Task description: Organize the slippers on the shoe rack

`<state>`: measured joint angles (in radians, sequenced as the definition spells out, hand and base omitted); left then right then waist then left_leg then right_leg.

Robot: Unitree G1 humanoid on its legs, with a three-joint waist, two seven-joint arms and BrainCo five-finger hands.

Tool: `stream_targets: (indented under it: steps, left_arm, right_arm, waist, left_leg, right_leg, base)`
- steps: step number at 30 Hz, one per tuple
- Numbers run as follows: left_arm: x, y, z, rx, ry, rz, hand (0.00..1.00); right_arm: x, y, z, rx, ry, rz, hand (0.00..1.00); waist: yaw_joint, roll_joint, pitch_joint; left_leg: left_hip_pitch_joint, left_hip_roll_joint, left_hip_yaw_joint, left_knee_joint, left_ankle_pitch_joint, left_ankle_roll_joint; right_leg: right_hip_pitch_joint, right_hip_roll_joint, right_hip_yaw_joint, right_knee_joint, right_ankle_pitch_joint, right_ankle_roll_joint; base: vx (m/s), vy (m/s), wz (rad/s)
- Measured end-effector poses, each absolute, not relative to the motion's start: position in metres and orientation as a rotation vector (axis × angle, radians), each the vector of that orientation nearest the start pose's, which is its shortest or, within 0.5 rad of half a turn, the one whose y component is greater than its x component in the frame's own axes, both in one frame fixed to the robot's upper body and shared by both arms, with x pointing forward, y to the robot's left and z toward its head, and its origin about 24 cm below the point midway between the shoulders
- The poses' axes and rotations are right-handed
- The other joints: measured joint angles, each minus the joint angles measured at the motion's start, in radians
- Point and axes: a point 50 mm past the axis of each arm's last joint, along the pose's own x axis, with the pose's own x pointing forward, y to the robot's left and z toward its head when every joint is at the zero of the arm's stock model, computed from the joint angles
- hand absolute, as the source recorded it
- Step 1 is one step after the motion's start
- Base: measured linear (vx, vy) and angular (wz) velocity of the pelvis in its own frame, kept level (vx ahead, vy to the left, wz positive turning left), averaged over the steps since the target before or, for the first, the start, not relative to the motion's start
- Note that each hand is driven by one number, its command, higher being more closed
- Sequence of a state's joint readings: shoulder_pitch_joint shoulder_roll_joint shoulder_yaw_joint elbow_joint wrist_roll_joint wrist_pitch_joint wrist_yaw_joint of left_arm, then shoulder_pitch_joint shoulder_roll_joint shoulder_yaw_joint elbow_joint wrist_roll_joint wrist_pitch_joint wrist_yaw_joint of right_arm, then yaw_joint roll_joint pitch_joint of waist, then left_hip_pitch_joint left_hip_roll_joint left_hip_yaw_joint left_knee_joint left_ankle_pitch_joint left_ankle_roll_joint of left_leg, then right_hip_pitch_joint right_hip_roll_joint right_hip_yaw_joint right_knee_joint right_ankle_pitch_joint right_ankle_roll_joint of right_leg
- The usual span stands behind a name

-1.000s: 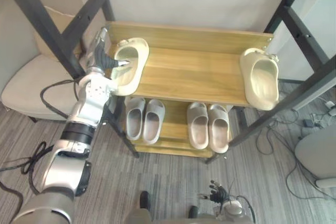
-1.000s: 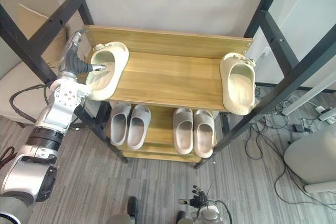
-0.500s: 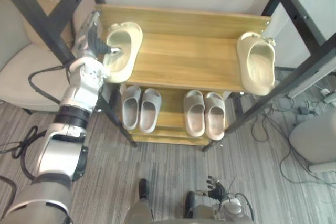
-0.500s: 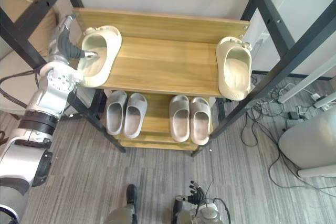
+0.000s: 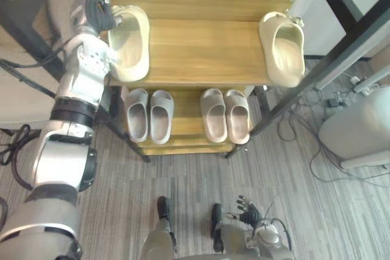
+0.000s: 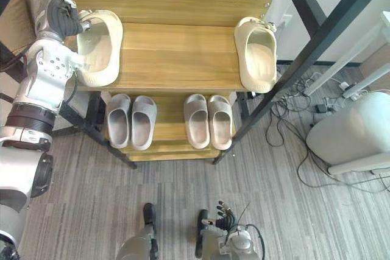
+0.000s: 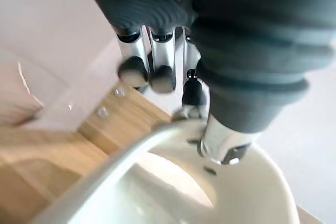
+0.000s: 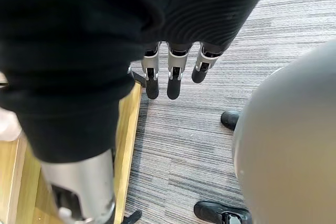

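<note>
Cream foam slipper (image 5: 129,44), ten o'clock on wooden shoe rack (image 5: 201,50), rim pinched by left robot hand (image 5: 96,14); right robot hand (image 8: 174,75) hangs spread.

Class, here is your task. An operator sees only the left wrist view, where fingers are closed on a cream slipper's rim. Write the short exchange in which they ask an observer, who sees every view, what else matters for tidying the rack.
Operator: My left robot hand grips a cream slipper. Where is its mate?
Observer: The other cream slipper lies at the right end of the same top shelf, well apart from yours at the left end.
Operator: Is the right robot hand near it?
Observer: No. The right robot hand hangs low over the floor in front of the rack, fingers relaxed and holding nothing.
</note>
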<state>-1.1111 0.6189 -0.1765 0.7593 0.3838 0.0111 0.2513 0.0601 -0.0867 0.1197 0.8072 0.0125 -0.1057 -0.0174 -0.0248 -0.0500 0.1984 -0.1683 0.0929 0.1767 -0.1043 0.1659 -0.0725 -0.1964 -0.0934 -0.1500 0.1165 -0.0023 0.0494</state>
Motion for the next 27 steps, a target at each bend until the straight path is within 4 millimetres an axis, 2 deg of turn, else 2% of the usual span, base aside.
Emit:
stream_targets:
  steps: [4,13,23,27]
  left_arm:
    - [0.395,0.233,0.283,0.933,-0.433,0.416,1.0]
    - [0.395,0.232,0.283,0.914,-0.438,0.415,1.0]
    - [0.397,0.221,0.285,0.886,-0.469,0.407,1.0]
    - [0.394,0.21,0.292,0.855,-0.52,0.388,1.0]
  right_arm:
    - [0.161,-0.162,-0.125,-0.103,0.754,0.043,0.0]
    - [0.159,-0.167,-0.126,-0.079,0.76,0.011,0.0]
    - [0.155,-0.171,-0.127,-0.074,0.768,-0.008,0.0]
    - [0.155,-0.171,-0.127,-0.074,0.766,-0.008,0.0]
  waist:
    - [-0.002,0.001,0.001]
    - [-0.031,0.009,0.005]
    - [-0.033,0.021,0.013]
    - [-0.04,0.022,0.013]
  left_leg:
    - [0.001,-0.001,0.0,0.0,0.0,0.0]
    - [0.0,-0.001,0.005,-0.001,-0.006,-0.005]
    - [-0.002,-0.003,0.001,0.0,-0.004,-0.003]
    - [-0.002,-0.005,0.003,0.0,-0.004,-0.003]
  right_leg:
    - [0.0,-0.001,0.0,0.001,0.0,0.0]
    - [-0.002,-0.002,0.007,-0.003,0.002,-0.003]
    - [0.007,-0.002,0.003,-0.021,0.01,0.003]
    - [0.015,-0.002,0.003,-0.043,0.023,0.006]
  base:
    - [-0.01,0.003,0.0]
    - [-0.03,0.012,-0.02]
    - [0.0,0.002,0.0]
    - [0.0,0.006,-0.01]
